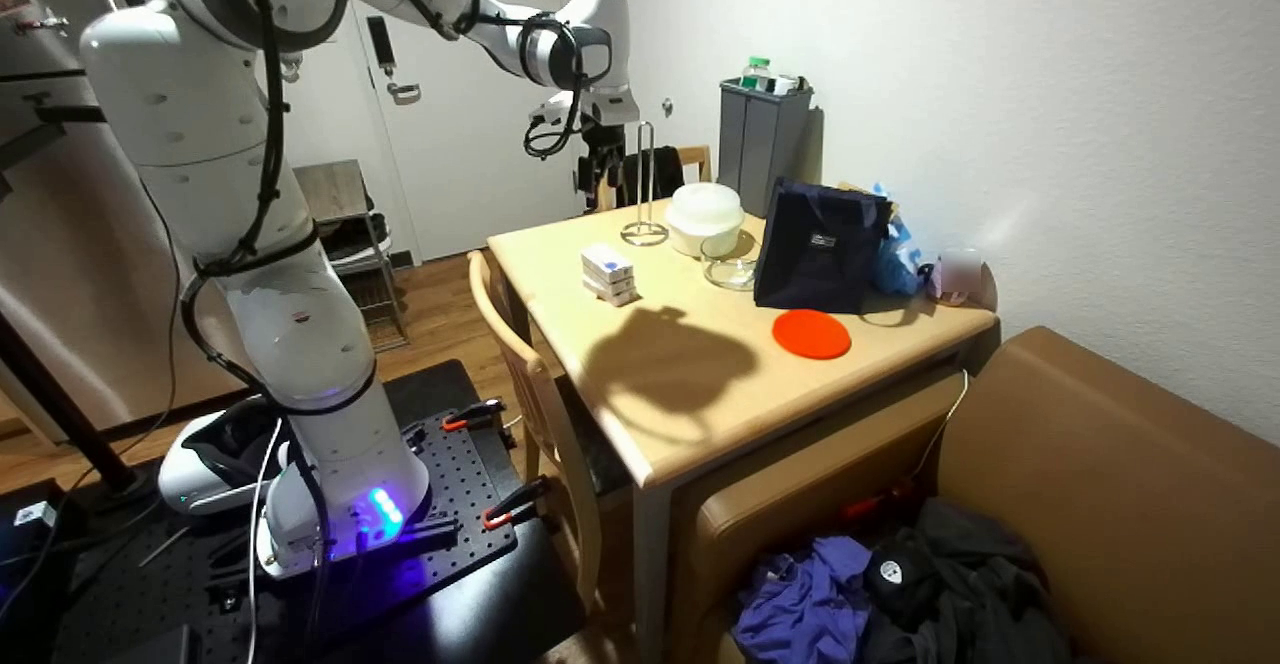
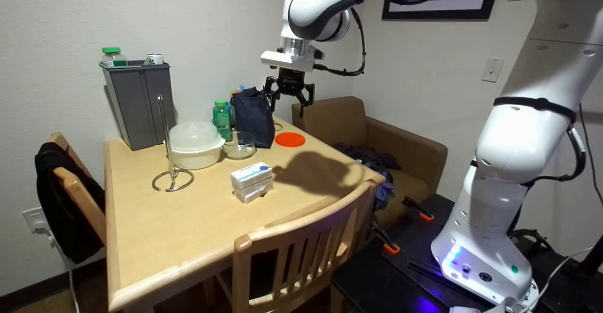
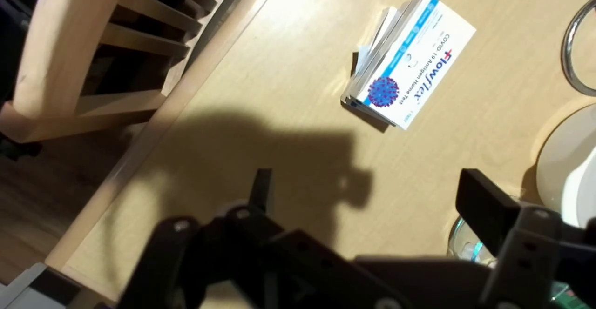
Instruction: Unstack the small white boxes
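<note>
Though clear of tool (image 2: pixel 288 109), boxes (image 2: pixel 252 182) lower

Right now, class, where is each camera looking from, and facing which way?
Exterior view: high, beside the arm, facing the white boxes, door beyond; arm, base show.
Exterior view: high, off a table corner, facing the armchair; arm, base show.
Wrist view: at arm's end, facing down, Flowflex box in frame; open fingers show.
Both exterior views share white boxes, table, red disc.

Three white boxes (image 2: pixel 252 182), two chairs (image 2: pixel 306 220), one disc (image 2: pixel 290 139)
</note>
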